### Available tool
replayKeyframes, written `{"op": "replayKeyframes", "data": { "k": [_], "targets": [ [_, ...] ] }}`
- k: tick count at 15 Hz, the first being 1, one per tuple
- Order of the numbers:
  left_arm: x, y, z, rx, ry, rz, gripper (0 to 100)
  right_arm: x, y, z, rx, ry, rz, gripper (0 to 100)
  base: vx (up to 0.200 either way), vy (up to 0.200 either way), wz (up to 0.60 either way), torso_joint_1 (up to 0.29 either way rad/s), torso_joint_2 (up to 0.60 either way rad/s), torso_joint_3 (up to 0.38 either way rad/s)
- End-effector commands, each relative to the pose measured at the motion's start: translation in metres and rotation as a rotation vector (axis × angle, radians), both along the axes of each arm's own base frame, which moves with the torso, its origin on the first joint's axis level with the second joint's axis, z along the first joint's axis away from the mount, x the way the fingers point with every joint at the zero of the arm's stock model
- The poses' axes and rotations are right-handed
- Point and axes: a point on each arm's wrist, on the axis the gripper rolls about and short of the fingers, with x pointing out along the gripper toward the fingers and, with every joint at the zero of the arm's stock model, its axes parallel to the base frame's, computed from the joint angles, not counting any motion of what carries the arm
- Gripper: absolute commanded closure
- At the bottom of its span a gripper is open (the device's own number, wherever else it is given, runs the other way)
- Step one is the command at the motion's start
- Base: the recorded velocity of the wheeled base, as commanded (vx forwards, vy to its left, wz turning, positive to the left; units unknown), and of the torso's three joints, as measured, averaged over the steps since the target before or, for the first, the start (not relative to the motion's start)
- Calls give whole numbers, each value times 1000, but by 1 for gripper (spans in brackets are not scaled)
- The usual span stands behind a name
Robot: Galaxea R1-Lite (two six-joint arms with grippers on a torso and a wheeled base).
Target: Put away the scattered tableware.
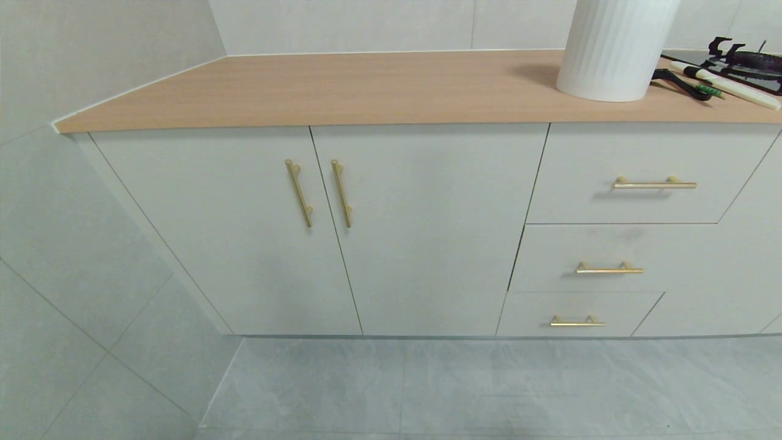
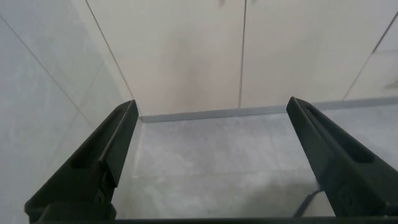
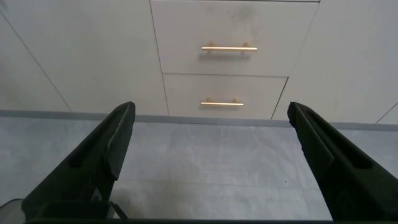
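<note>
white container (image 1: 614,49) top cropped, utensils (image 1: 727,79) partly cut off

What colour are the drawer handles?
The drawer handles are shiny gold, clearest in the head view.

The left gripper (image 2: 211,104) hangs low, aimed forward and slightly down, its two dark fingers (image 2: 109,152) spread wide apart, and the right gripper (image 3: 210,107) is held alike, its fingers (image 3: 323,155) equally splayed.

No words, numbers or signs can be read here — not on the tall white ribbed pot (image 1: 614,49), the black and white kitchen tools (image 1: 736,87), or the plain white cupboard doors (image 1: 427,232).
</note>
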Motion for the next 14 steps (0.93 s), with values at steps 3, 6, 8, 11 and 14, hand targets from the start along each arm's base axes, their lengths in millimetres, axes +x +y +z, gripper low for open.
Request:
{"op": "replayKeyframes", "data": {
  "k": [3,6,8,11,14],
  "targets": [
    [0,0,0,-45,2,1,0,0,0,0,-1,6,0,0,0,0,0,0,0,0],
    [0,0,0,-54,1,2,0,0,0,0,-1,6,0,0,0,0,0,0,0,0],
    [0,0,0,-54,2,2,0,0,0,0,-1,6,0,0,0,0,0,0,0,0],
    [0,0,0,-48,2,1,0,0,0,0,-1,6,0,0,0,0,0,0,0,0],
    [0,0,0,-46,1,1,0,0,0,0,-1,6,-2,0,-133,-133,0,-2,3,2]
  ]
}}
